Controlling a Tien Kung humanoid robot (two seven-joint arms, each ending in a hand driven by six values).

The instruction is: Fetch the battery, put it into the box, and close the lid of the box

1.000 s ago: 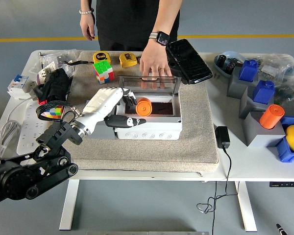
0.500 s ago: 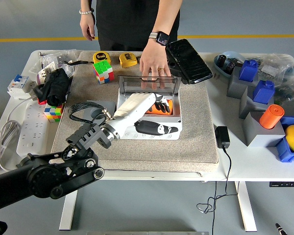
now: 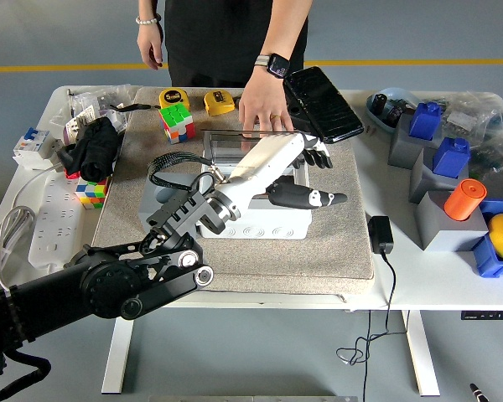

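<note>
Grey box (image 3: 253, 224) sat on the counter (image 3: 419, 276), orange battery now hidden, left hand (image 3: 306, 172) had slid further right over it, fingers loosely spread, holding nothing.

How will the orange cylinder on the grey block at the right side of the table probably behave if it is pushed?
The orange cylinder stands upright on the grey block, so it would probably slide or tip over with a light push. It looks like ribbed plastic, so likely stiff, fairly light, and not very slippery. Its weight cannot be told for sure.
</note>
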